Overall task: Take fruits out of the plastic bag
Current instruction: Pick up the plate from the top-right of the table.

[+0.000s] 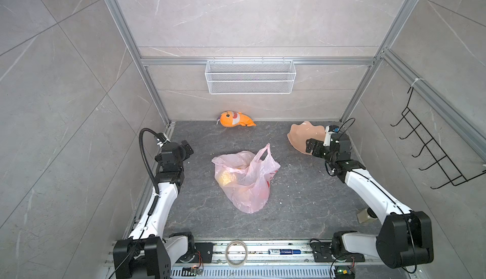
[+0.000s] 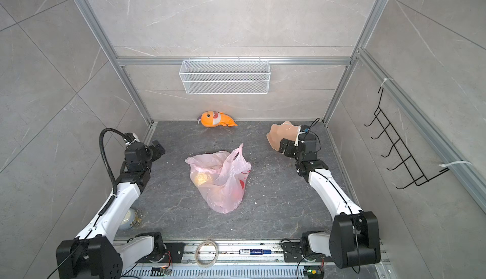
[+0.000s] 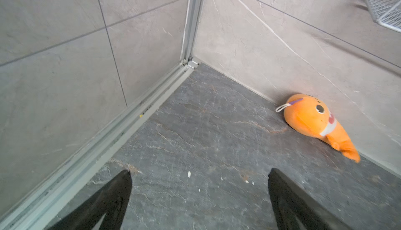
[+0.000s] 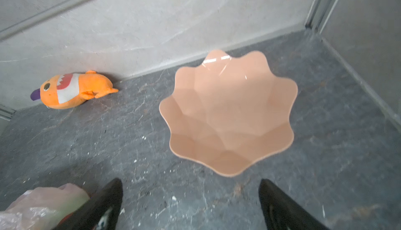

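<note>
The pink translucent plastic bag (image 1: 244,177) (image 2: 219,177) lies crumpled in the middle of the dark floor, one loop handle standing up. Fruits show only as blurred colour through the film: a yellow patch (image 1: 226,177) and a red patch (image 2: 240,185). My left gripper (image 1: 188,147) (image 3: 199,172) hovers open to the left of the bag, over bare floor near the back left corner. My right gripper (image 1: 310,146) (image 4: 189,182) is open to the right of the bag, just short of the peach plate. A corner of the bag (image 4: 43,205) shows beside one right finger.
An orange plush shark (image 1: 235,119) (image 3: 314,122) lies against the back wall. The peach scalloped plate (image 1: 299,135) (image 4: 227,114) sits back right. A white wire basket (image 1: 249,76) hangs on the back wall, a black hook rack (image 1: 434,154) on the right wall. A tape roll (image 1: 236,252) lies on the front rail.
</note>
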You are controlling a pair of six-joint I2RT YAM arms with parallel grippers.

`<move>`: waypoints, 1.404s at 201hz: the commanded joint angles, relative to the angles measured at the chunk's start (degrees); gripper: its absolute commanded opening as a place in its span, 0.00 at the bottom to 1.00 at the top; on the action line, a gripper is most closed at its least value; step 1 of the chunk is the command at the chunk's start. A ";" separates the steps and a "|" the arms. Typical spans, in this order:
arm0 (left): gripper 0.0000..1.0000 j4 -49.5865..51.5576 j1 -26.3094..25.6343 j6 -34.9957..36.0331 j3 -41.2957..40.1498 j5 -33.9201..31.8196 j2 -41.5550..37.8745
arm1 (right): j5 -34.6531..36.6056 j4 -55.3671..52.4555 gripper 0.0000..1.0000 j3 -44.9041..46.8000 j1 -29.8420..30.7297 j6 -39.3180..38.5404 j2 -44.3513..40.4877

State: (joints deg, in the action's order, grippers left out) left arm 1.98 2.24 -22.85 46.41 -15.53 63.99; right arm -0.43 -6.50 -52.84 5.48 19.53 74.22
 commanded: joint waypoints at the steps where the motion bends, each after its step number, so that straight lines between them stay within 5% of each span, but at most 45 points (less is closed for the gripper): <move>1: 1.00 10.96 -1.15 -4.35 3.24 6.42 -2.14 | -4.49 -11.54 0.99 -2.70 -0.11 6.01 -1.85; 40: 1.00 18.44 -7.26 -4.42 9.71 11.11 -4.15 | -10.66 -15.98 1.00 -4.64 -0.11 7.00 -5.32; 57: 1.00 22.56 -13.81 -4.65 13.12 8.61 -3.34 | -7.51 -21.41 0.99 -6.59 -0.11 8.27 -6.23; 82: 1.00 26.98 -24.43 -5.69 18.46 2.92 -2.21 | 5.25 -30.48 0.79 -8.90 -0.07 11.74 -6.80; 106: 1.00 29.81 -31.92 -7.12 24.65 2.29 0.59 | 8.92 -30.32 0.66 -8.90 -0.70 13.58 -4.02; 147: 1.00 34.41 -44.29 -4.44 34.52 -6.62 7.07 | -6.45 -18.94 0.48 -7.88 -9.34 19.07 8.32; 202: 1.00 34.70 -47.33 -4.61 36.11 -11.29 10.05 | -9.80 -14.55 0.56 -13.52 -14.23 18.87 20.27; 282: 1.00 34.00 -47.37 -2.73 39.35 -13.28 13.99 | -11.87 -10.71 0.50 -18.97 -16.29 20.05 31.25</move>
State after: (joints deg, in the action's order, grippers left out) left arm 35.99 -45.01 -27.42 83.61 -27.00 77.80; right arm -11.64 -18.74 -70.19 -10.55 38.20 102.85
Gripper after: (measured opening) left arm 0.999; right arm 0.512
